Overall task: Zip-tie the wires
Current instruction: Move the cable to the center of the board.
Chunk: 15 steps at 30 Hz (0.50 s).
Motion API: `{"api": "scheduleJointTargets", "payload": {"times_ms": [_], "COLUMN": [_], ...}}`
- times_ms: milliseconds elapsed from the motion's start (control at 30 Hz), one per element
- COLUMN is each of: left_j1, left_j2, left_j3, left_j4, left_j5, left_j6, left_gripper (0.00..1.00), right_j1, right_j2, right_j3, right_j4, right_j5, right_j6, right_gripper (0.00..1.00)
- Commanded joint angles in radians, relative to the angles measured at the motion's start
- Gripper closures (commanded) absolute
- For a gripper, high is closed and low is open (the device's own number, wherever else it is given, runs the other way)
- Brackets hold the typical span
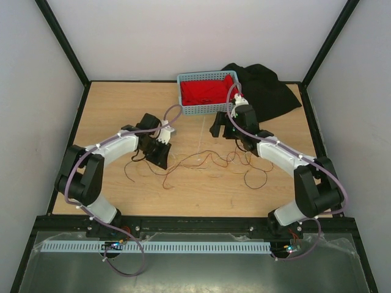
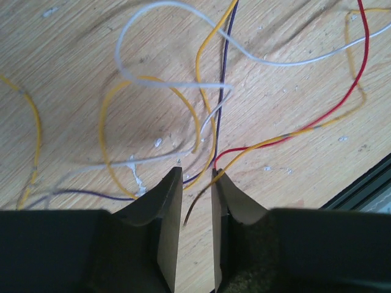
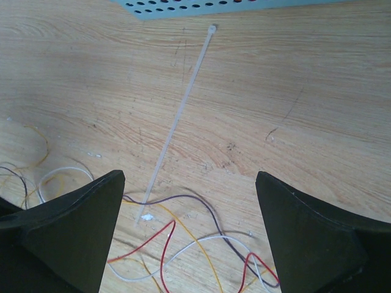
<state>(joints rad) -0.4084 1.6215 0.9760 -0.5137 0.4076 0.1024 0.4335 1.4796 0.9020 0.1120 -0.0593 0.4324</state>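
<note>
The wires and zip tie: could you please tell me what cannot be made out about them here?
- Left wrist view: the left fingers hide whether the wires reaching their tips are touched.
- Right wrist view: the zip tie tail fades out among strands; the right fingers cover wires beyond.
- Top view: wires too thin to separate or count.

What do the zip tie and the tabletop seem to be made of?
The zip tie looks like whitish, nearly see-through plastic: a thin, pale, smooth strip. The tabletop looks like light wood or wood-look laminate, matte: grain lines and small scratches show.
</note>
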Motion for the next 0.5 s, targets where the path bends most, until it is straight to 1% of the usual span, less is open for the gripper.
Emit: {"api": "scheduleJointTargets", "payload": {"times_ms": [0,133,300,333,467], "left_j1": [0.005,0.020,0.054,0.057,0.061], "left_j2": [-0.051,-0.085,-0.177,-0.199,-0.286], "left_j3": [0.037,0.055,0.092,0.105,0.165], "left_j4": [-0.083,-0.120,-0.140,-0.142,-0.137], "left_j5": [-0.008,-0.024,-0.053,-0.057,-0.052], "left_j6": [0.055,0.067,0.083,0.093,0.118], "left_gripper": [0.68,0.50,0.27,0.24,0.15], "right_j1": [0.013,0.033,0.047,0.052,0.117], "right_j2": [0.046,0.102,0.161,0.176,0.251], "right_j3": [0.059,0.109,0.160,0.173,0.238], "right_j4": [-0.020,-0.046,-0.046,-0.044,-0.032], "right_j5": [0.025,0.056,0.116,0.133,0.283], "right_j6": [-0.016,-0.017,-0.042,-0.043,-0.061], "right_gripper": [0.01,0.01,0.01,0.01,0.00]}}
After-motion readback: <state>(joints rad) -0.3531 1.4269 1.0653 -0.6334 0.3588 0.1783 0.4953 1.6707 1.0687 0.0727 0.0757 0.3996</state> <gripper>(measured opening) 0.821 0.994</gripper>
